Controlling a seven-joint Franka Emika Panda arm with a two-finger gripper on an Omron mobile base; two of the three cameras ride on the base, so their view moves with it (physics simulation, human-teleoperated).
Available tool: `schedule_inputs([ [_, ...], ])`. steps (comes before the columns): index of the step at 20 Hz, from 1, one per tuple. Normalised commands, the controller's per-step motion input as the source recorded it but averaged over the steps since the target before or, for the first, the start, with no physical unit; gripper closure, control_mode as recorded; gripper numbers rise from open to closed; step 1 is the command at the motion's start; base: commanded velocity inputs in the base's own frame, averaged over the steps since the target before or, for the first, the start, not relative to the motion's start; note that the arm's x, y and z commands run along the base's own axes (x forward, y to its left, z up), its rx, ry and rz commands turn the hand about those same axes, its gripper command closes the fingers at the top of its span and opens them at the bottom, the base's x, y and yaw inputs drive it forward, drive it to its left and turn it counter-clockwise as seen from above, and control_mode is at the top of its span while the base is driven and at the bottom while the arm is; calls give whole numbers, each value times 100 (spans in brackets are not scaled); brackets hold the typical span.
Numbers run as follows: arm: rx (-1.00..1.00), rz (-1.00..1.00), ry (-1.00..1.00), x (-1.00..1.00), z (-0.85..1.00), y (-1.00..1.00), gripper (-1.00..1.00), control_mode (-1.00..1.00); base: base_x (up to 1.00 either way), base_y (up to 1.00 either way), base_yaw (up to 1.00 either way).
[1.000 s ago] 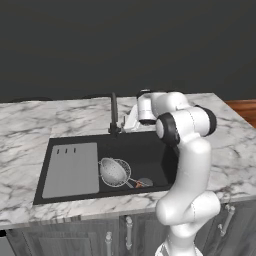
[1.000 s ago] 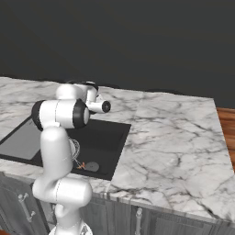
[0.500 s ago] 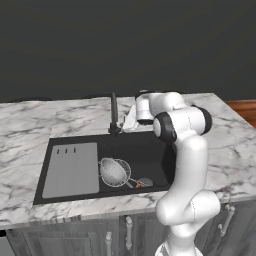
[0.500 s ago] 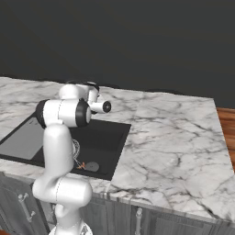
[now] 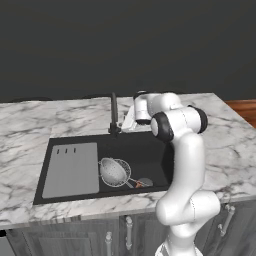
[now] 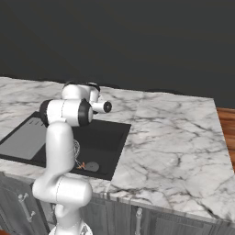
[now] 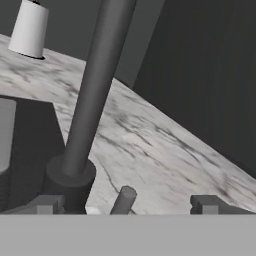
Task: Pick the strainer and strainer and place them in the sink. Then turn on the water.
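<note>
My jaws stand wide apart with nothing between them, the gripper [image 7: 125, 206] low in the hand view, its fingertips [image 7: 205, 204] bracketing the small tap lever [image 7: 123, 199] beside the tap [image 7: 97, 85] base. The strainer [image 5: 114, 171] already lies in the sink [image 5: 150, 150], centre of the left base view, beside the drainboard [image 5: 70, 170]. No water runs yet. My worry: coming in skewed, I could jam a finger against the tap stem or slide past the lever onto the marble counter [image 7: 165, 150].

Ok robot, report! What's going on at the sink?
Jaws open at the tap base. Strainer lies in the sink. No water running. Nothing in the way.
</note>
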Motion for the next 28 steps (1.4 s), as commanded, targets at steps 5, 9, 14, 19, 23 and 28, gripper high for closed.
schedule_inputs([
  [5,0,0,0,17,-6,0,-100,-100,0,0,0],
  [9,0,0,0,15,-5,0,-100,-100,0,0,0],
  [14,0,0,0,0,-9,2,-100,-100,0,0,0],
  [19,0,0,0,1,-13,14,100,-100,0,0,0],
  [23,0,0,0,0,-4,13,100,-100,0,0,0],
  [28,-1,0,0,0,-2,3,100,-100,0,0,0],
])
